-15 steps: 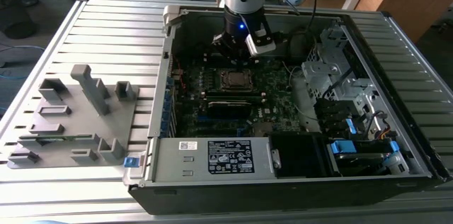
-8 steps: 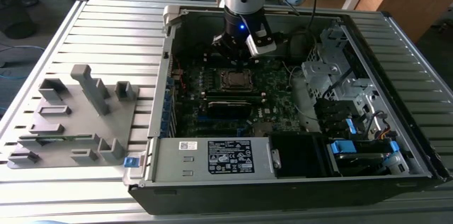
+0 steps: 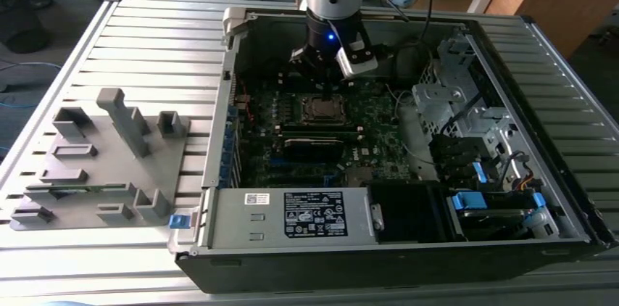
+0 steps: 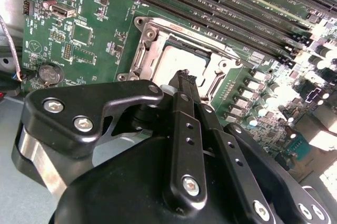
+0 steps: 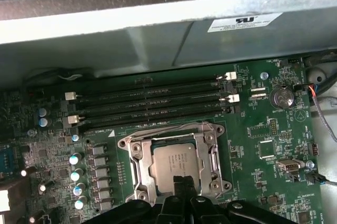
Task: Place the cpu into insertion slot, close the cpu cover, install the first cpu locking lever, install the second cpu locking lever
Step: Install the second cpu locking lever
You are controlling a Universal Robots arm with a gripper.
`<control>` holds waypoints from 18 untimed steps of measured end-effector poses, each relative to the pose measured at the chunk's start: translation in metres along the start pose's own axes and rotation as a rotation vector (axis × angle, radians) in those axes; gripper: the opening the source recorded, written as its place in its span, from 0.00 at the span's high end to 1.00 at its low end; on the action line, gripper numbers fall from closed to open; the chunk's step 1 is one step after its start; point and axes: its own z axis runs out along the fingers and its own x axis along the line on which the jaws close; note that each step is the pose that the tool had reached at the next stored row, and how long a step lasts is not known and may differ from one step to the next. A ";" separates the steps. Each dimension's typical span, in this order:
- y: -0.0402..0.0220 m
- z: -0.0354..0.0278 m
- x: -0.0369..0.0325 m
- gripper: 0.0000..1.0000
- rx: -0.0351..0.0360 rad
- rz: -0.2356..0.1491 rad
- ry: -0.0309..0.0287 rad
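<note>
The cpu (image 5: 171, 162) sits in the insertion slot (image 5: 138, 153) on the green motherboard (image 5: 263, 129), inside the open computer case (image 3: 541, 197) that rests on the slatted desk (image 3: 145, 38). We see the cpu cover (image 5: 210, 153) lying flat around the chip, its silver frame closed over the socket in both wrist views. Our tool (image 4: 185, 79) hovers just above the socket's edge, its black fingers (image 4: 181, 124) clenched together with nothing between them.

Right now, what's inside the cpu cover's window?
The cpu lies seated under the cpu cover, its silver top showing through. The closed fingers hide its near edge.
</note>
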 end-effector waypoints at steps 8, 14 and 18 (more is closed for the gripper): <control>-0.0023 0.0000 -0.0004 0.89 0.0054 -0.001 -0.0008; -0.0022 -0.0019 -0.0005 0.89 0.0054 -0.001 -0.0008; -0.0022 -0.0029 -0.0006 0.89 0.0054 -0.001 -0.0008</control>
